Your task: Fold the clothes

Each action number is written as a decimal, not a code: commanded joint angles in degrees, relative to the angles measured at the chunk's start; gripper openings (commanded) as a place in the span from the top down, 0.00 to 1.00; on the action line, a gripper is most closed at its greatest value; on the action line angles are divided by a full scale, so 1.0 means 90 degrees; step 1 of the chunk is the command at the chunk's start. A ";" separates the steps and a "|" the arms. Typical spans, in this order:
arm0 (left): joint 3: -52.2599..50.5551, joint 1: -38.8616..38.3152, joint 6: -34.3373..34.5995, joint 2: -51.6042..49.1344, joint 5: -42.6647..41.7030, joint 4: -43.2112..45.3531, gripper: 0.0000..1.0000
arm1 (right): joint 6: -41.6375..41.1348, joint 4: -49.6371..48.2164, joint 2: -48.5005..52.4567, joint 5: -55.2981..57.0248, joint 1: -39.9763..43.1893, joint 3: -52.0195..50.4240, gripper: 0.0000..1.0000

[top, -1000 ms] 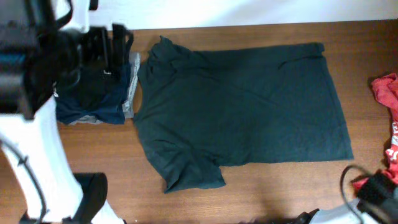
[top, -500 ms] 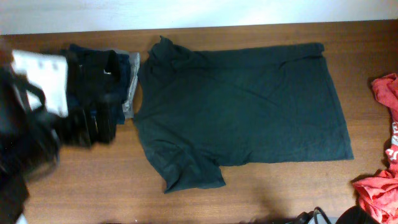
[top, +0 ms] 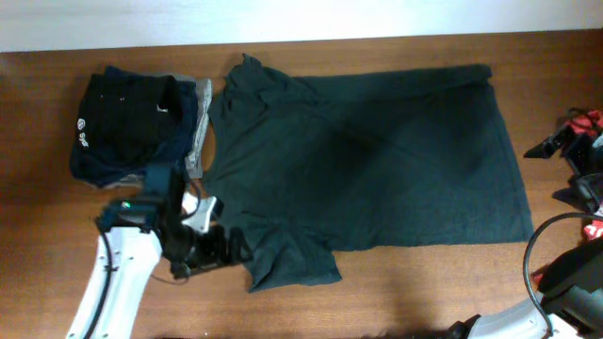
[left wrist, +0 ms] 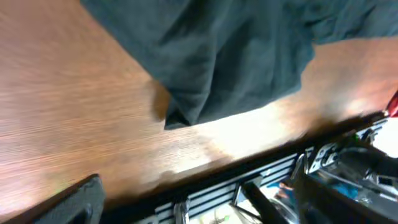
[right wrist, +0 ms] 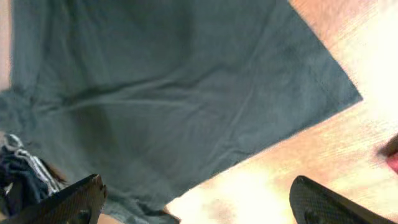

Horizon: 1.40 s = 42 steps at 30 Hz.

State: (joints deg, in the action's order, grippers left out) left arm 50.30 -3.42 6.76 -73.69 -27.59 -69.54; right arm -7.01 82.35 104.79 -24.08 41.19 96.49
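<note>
Surface: a brown wooden table (top: 396,292) with lengthwise grain. A pale wall (top: 301,19) bounds the side farthest from both arms.

The dark green T-shirt (top: 377,160) lies spread flat between the two grippers, filling the middle of the table. Its long axis runs from one arm across to the other, with the collar toward the left gripper's side and the straight hem toward the right gripper's side.

A folded stack (top: 141,127) of black, navy and grey garments sits beyond the left gripper (top: 234,250), just beside the shirt's collar.

The left gripper is low over the wood, just beside the near sleeve (top: 292,259). Its fingers are apart and hold nothing.

The right gripper (right wrist: 196,186) faces the shirt's hem corner, fingers apart and empty.

A red garment (top: 591,120) shows in scraps around the right arm, mostly hidden
</note>
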 commanded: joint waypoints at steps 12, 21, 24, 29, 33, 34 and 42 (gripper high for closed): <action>-0.1831 -0.1336 0.2499 -0.0687 0.0073 0.3240 0.34 | -0.0279 -0.1681 -0.0204 0.0036 -0.0041 -0.2234 0.15; -0.1785 -0.1583 0.2650 -0.1792 0.0044 0.3648 0.94 | -0.0313 -0.1821 -0.0202 0.0068 -0.0041 -0.2239 0.32; -0.1520 -0.1549 0.2618 -0.1736 0.0041 0.3223 0.99 | -0.0486 -0.2035 -0.0194 0.0112 -0.0039 -0.2334 0.54; -0.0967 -0.1447 0.2426 -0.1348 0.0112 0.2667 0.99 | -0.1367 -0.2091 -0.0049 0.1678 -0.0017 -0.2637 0.32; -0.0920 -0.1445 0.2375 -0.1161 0.0372 0.2266 1.00 | -0.1676 -0.2341 -0.0017 0.1991 0.0124 -0.2664 0.44; -0.0920 -0.1445 0.2327 -0.1137 0.0410 0.2164 1.00 | -0.1790 -0.2346 -0.0015 0.2115 0.0124 -0.2684 0.45; -0.0916 -0.1435 0.2307 -0.1117 0.0396 0.1991 0.99 | -0.2212 -0.3111 0.0112 0.2545 0.0134 -0.3366 0.41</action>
State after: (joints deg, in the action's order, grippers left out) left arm 41.36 -16.80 28.51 -84.84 -24.77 -51.20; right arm -24.82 56.31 104.66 -2.07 42.24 68.29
